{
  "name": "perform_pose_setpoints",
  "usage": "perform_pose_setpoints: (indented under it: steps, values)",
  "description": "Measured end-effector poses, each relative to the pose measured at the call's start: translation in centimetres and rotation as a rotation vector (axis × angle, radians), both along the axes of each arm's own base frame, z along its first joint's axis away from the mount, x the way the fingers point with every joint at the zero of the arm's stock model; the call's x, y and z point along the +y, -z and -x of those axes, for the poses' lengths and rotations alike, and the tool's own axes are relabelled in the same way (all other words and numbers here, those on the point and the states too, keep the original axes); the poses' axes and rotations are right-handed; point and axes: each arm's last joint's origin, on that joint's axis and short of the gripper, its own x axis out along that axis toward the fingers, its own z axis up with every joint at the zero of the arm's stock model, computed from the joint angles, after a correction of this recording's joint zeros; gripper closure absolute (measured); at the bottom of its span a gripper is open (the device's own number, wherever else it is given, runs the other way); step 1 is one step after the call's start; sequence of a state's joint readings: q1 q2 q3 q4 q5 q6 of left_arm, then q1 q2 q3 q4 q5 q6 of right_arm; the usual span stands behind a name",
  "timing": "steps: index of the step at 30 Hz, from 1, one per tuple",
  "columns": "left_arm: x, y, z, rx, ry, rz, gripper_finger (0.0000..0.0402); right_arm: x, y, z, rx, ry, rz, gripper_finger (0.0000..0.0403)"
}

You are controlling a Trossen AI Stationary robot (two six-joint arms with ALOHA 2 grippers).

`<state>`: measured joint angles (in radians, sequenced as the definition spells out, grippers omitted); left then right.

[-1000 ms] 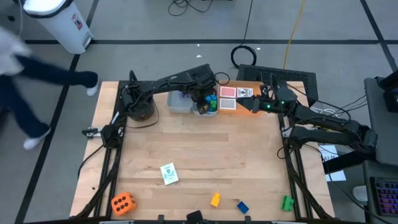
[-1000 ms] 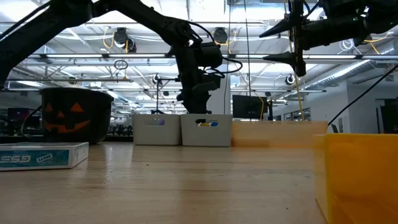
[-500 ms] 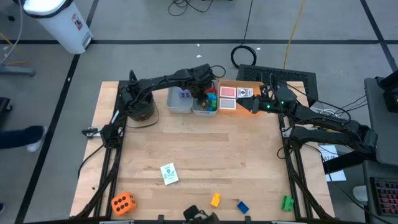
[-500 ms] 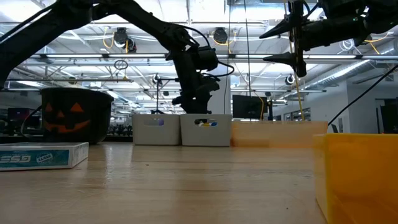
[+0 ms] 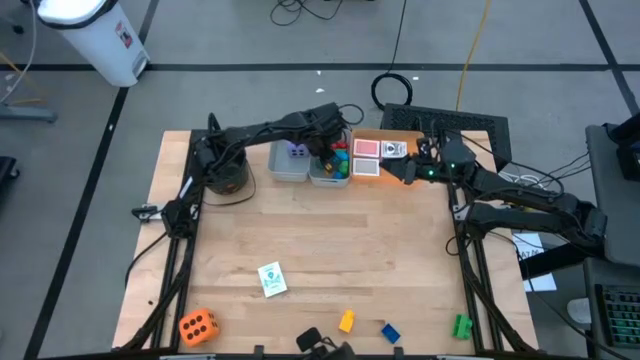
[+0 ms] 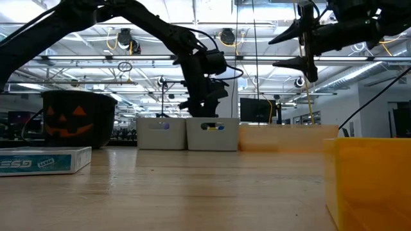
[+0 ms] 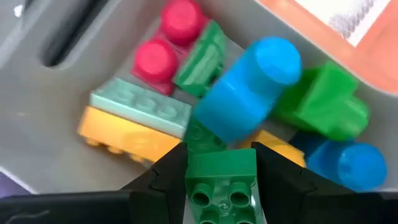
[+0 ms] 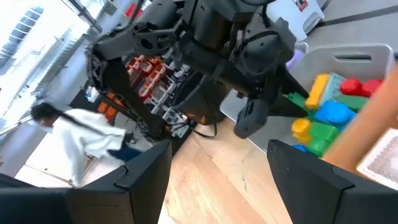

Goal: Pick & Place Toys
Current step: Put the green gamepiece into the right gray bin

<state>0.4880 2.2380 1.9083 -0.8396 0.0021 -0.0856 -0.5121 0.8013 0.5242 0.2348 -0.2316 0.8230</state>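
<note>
From up top I've got the left gripper [image 5: 325, 160] over the brick bin [image 5: 330, 176] and the right gripper [image 5: 411, 160] parked over the tray [image 5: 392, 135], with five toys left near me: one card [image 5: 271, 279], one orange die [image 5: 197, 326], and yellow [image 5: 346, 321], blue [image 5: 390, 332] and green [image 5: 461, 325] bricks. Low view shows two bins [image 6: 186, 133] at the far end. Left wrist cam has the jaws clenched on a green brick [image 7: 222, 182] above the pile; right wrist cam shows those jaws spread wide, holding nothing.

We note two grey bins [image 5: 290, 160] side by side at the desk's [image 5: 320, 250] far edge, an orange tray [image 5: 395, 160] just beside them, and a black pumpkin bucket [image 6: 78, 119] near the bins' other side.
</note>
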Motion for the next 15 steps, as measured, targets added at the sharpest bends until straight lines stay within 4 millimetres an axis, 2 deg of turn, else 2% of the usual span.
perform_pose_setpoints:
  steps: [6,12,15]
  values:
    - [-0.4,1.2,-0.4,0.028,0.008,0.003,0.0251,0.1,1.2,0.1,0.022,0.005,-0.048,0.0149]
    - [-0.4,1.4,-0.2,0.058,0.027,0.009,0.0251,0.1,1.7,0.2,0.029,0.008,-0.077,0.0149]
    - [-0.4,1.5,-0.2,0.067,0.055,0.0,0.0229,0.1,1.7,0.2,0.028,0.008,-0.077,0.0149]
